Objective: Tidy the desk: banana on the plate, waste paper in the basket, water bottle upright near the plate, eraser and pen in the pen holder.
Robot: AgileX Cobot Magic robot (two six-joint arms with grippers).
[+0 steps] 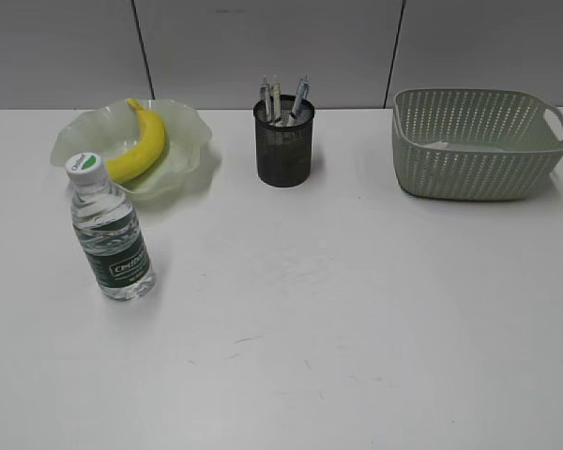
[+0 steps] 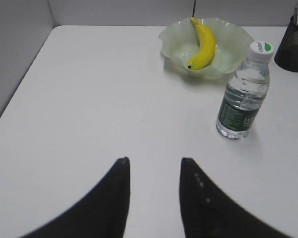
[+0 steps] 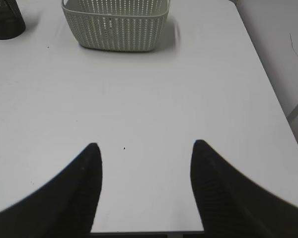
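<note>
Bright, even, diffuse light fills all three views, washing the white table nearly featureless. Shadows are soft and short: a faint one beside the water bottle, another under the basket ahead of the right gripper. The left gripper looks dark, close and slightly blurred. The wrist views are softer than the exterior view.

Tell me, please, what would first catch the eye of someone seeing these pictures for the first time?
Probably the bright yellow curved banana, lying in the pale green wavy-rimmed plate at the far left of the white desk. Next comes the clear plastic water bottle with its dark green label, standing upright just in front of that plate. Farther right stand a black wire-mesh pen holder with pens and a pale green perforated basket.
</note>
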